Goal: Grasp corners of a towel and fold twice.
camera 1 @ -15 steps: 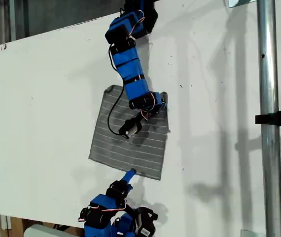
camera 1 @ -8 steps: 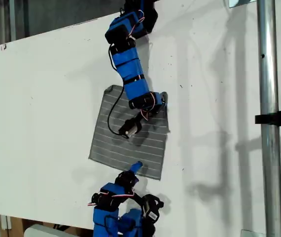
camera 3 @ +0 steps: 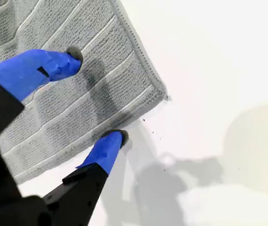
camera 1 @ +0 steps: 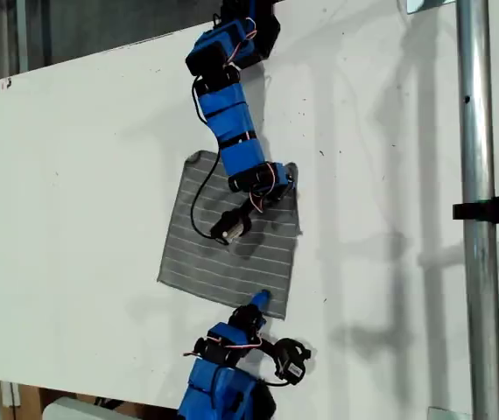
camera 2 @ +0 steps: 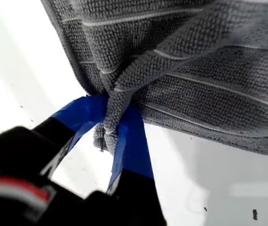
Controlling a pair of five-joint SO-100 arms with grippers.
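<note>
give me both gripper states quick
My first gripper: shut on a towel corner.
My second gripper: open over the towel's edge, holding nothing.

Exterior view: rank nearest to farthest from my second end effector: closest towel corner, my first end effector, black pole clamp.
1. Towel corner, beside it, the towel's lower right in the exterior view.
2. My first end effector, at the towel's upper right corner there.
3. Black clamp, far toward that view's right edge.

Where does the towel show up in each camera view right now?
Exterior view: towel flat mid-table, under the upper arm.
First wrist view: its corner pinched in my first gripper.
Second wrist view: another corner beyond my open second gripper.
Shared landmark: white stripes.
</note>
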